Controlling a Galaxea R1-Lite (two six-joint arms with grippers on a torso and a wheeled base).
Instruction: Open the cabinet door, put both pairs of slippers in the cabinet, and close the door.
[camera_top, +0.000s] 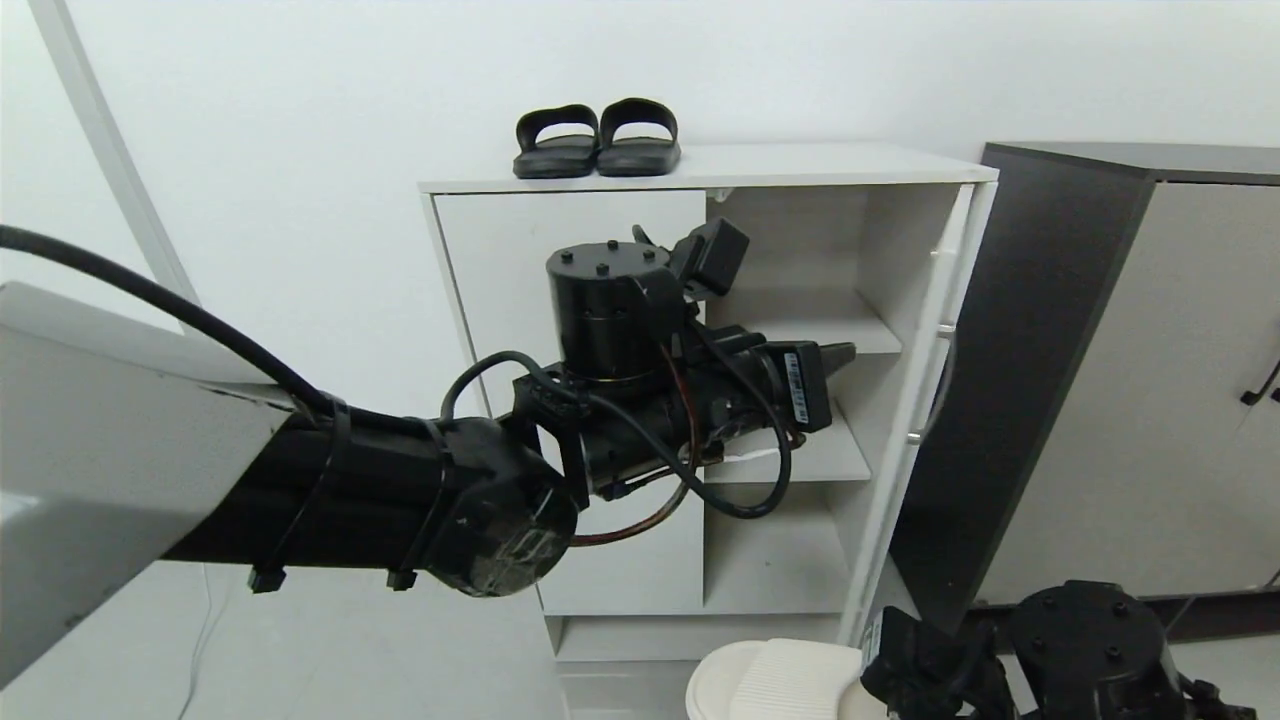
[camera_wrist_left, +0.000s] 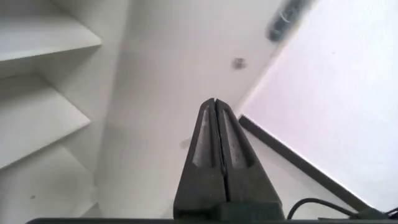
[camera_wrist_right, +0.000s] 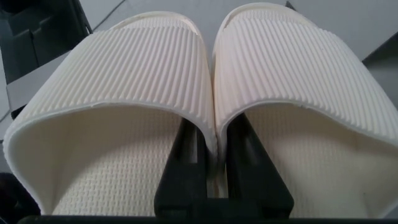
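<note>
cream slippers (camera_wrist_right: 143, 87), inner edges pinched in right gripper (camera_wrist_right: 216, 182)

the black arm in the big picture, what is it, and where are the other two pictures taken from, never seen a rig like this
It is a robot with two arms. The big picture comes from a camera on its head; the two small ones from cameras on its wrists. The left gripper, shut and empty, is at the shelves of a white cabinet whose door stands open. A pair of black slippers sits on top. The right gripper, low down, is shut on a pair of cream slippers, pinching their inner edges together.
</note>
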